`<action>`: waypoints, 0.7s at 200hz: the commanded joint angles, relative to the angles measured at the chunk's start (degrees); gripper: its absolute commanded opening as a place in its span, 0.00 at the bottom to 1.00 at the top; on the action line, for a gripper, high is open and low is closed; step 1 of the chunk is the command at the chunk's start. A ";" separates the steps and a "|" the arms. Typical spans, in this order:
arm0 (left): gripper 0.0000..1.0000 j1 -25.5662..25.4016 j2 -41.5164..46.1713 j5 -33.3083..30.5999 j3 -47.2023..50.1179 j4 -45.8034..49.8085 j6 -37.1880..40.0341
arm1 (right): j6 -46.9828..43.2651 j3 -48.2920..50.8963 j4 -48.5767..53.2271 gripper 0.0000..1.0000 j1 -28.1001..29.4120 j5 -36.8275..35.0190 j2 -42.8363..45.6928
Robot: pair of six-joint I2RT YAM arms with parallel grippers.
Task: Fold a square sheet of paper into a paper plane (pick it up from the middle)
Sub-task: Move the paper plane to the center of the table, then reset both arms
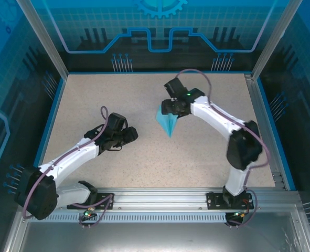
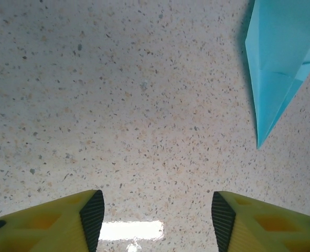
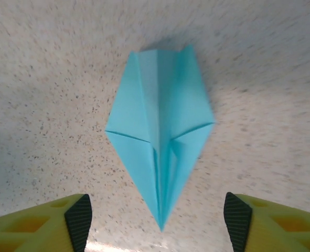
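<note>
Cyan paper folded into a narrow dart with a centre crease, the paper plane lies on the speckled counter a little right of the middle of the top view. Its sharp point aims toward the bottom of the frame.

In the right wrist view the plane sits in the centre of the frame, with its tip reaching down between the two yellow fingers. The right pincer is spread wide to either side of that tip. It touches no paper and holds nothing. The folds look finished, so I judge the wide jaws are meant to leave the light dart lying undisturbed rather than to grip it.

The left pincer is also open and empty, over bare counter at the bottom of its own view. There the plane shows in the upper right corner, well apart from the fingers. That arm is probably placed off to the side so that it cannot nudge the paper. Whether the wing flaps lift slightly off the counter cannot be told.
</note>
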State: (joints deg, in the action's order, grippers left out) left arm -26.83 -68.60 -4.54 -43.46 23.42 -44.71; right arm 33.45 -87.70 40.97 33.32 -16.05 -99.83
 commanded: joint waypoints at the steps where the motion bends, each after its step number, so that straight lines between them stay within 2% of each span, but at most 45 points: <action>1: 0.66 0.64 2.49 -3.60 -0.92 1.46 2.82 | -1.61 8.27 -4.79 0.74 -0.28 -12.54 11.45; 37: 0.98 1.60 6.45 -10.74 0.01 2.02 6.94 | -6.12 26.31 -15.93 0.83 -2.34 -29.42 29.68; 50: 0.99 1.87 7.72 -14.80 0.19 2.15 8.88 | -11.25 34.07 -24.52 0.93 -4.98 -31.49 33.67; 64: 0.99 2.13 8.77 -20.48 0.53 1.45 10.68 | -17.06 41.14 -30.88 0.99 -9.29 -29.02 35.62; 84: 0.99 2.60 8.78 -28.86 1.54 -2.00 14.56 | -18.12 45.43 -32.99 0.99 -16.23 -24.73 35.00; 95: 0.99 3.24 8.29 -31.97 1.57 -3.53 17.75 | -20.28 48.73 -37.68 0.99 -19.29 -21.26 34.30; 110: 0.99 4.23 7.46 -34.67 2.89 -9.44 24.00 | -22.61 53.85 -46.48 0.99 -22.98 -15.33 33.27; 123: 0.99 6.14 6.07 -34.70 4.82 -15.57 28.51 | -23.11 55.49 -50.26 0.99 -25.56 -9.75 31.07; 140: 0.99 9.49 3.94 -33.56 5.27 -19.11 30.50 | -25.14 56.63 -55.55 0.99 -25.86 -8.45 27.47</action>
State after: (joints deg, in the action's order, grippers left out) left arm -21.12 -62.04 -34.33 -39.94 13.82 -22.79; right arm 12.82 -32.45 0.01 8.67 -31.75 -68.79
